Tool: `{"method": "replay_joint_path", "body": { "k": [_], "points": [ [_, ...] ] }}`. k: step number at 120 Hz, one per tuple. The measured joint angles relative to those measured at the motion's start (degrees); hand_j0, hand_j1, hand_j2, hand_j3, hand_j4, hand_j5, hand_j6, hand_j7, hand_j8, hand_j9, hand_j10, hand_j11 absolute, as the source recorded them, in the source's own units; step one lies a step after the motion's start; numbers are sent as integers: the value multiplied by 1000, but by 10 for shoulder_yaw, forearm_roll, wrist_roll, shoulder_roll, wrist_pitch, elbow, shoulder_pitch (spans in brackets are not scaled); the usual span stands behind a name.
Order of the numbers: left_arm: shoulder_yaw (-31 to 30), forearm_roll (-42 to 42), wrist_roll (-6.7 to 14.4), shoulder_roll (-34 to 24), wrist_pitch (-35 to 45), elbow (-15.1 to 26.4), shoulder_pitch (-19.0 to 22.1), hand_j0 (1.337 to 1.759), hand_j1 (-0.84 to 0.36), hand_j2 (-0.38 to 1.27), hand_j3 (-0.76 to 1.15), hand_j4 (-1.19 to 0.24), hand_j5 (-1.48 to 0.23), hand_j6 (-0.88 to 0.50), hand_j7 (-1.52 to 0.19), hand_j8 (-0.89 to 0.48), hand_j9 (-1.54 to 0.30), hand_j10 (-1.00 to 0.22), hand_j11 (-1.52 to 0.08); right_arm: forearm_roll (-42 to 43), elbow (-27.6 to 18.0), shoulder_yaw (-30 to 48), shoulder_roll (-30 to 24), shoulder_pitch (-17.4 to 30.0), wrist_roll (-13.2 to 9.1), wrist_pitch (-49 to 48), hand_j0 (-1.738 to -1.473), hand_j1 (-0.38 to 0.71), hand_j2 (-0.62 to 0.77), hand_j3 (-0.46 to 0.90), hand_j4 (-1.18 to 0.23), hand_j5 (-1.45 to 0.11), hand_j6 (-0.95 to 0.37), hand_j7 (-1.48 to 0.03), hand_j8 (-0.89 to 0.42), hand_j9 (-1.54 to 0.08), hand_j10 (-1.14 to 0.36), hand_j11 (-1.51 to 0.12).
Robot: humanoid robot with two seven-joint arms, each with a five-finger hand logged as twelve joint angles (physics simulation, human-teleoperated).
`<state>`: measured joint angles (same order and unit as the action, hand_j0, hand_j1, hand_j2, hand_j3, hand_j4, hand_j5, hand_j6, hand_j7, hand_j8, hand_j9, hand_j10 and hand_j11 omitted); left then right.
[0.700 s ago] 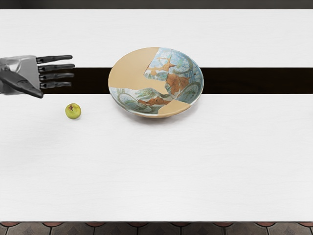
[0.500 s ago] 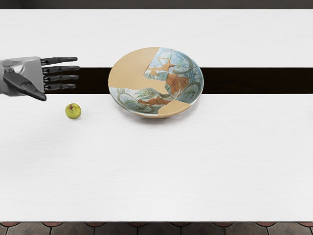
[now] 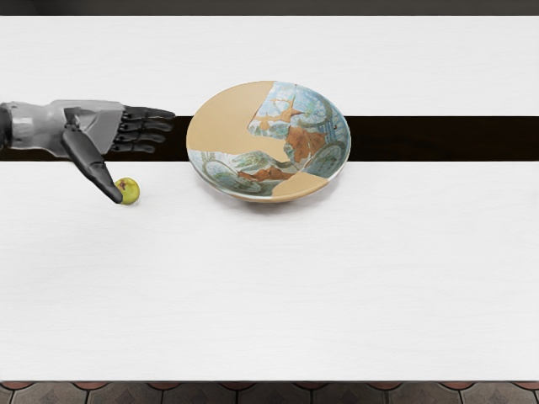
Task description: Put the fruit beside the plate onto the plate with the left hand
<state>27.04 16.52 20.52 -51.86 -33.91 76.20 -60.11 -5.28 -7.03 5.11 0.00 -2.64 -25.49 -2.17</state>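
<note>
Small green fruit [image 3: 130, 190], perhaps an apple, lies left of patterned plate [image 3: 221, 119].

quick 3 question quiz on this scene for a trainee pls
1. True or false: the green fruit lies on the plate.
2. The left hand is: A) open, holding nothing; B) shut on the fruit; C) out of view.
3. Fill in: in the picture, the fruit sits on the table to the ___ of the plate.

Key: 1 false; 2 A; 3 left.
</note>
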Motion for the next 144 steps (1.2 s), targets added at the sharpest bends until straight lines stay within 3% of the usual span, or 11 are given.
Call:
{"method": "replay_joint_path", "body": {
  "k": [22, 51, 68, 102, 125, 144],
  "points": [
    [-4, 139, -3, 26, 99, 0, 7, 1658, 329, 4, 0, -19, -23, -19, -23, -19, -23, -19, -22, 0, 0, -1, 0, 0, 0, 0, -1658, -349, 0, 0, 0, 0, 0, 0, 0, 0, 0, 0],
    [-12, 278, -5, 82, 246, 1, 79, 1658, 329, 5, 0, -20, -23, -21, -23, -21, -23, -20, -23, 1, 0, -1, 0, 0, 0, 1, -1658, -349, 0, 0, 0, 0, 0, 0, 0, 0, 0, 0],
    [-26, 337, -5, 94, 332, 2, 90, 1658, 330, 5, 0, -20, -23, -22, -23, -21, -23, -20, -23, 1, 0, -2, 0, 0, 0, 1, -1658, -349, 0, 0, 0, 0, 0, 0, 0, 0, 0, 0],
    [-58, 371, -6, 118, 430, 2, 107, 1658, 326, 6, 0, -24, -27, -25, -27, -24, -27, -23, -27, 1, 0, -3, 0, 0, 0, 1, -1658, -349, 0, 0, 0, 0, 0, 0, 0, 0, 0, 0],
    [-121, 375, -6, 136, 548, 2, 107, 1658, 316, 8, 0, -32, -38, -33, -38, -33, -38, -32, -37, 1, 0, -3, 0, 0, 0, 1, -1658, -349, 0, 0, 0, 0, 0, 0, 0, 0, 0, 0],
    [-135, 373, -4, 137, 581, 2, 112, 1658, 297, 12, 0, -48, -59, -49, -59, -49, -59, -48, -59, 1, 0, -3, 0, -1, 0, 1, -1658, -349, 0, 0, 0, 0, 0, 0, 0, 0, 0, 0]
  ]
}}
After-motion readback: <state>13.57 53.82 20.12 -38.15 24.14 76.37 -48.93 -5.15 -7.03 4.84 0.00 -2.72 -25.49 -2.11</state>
